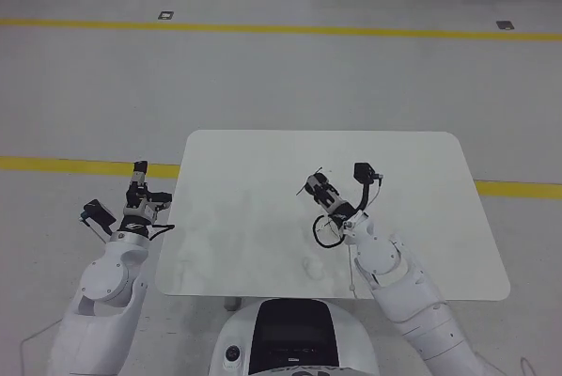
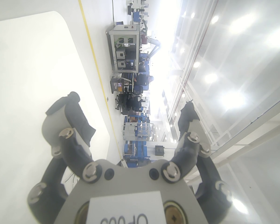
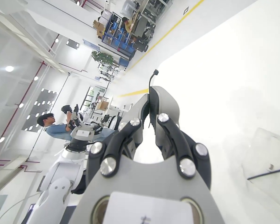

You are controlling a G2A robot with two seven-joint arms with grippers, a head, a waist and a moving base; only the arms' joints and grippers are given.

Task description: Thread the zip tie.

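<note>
**Bare tabletop to the left and far side, right arm over the middle**

The right gripper [image 1: 320, 191], pinched on the zip tie [image 3: 150, 83], hung over the middle of the white table [image 1: 431, 160]. Its arm crossed the near right part of the top. Bare surface ran from there to the left, far and right edges. The left gripper [image 1: 152, 185], fingers spread, sat just off the left edge. A clear plastic piece [image 1: 312, 267] lay by the near edge.
</note>
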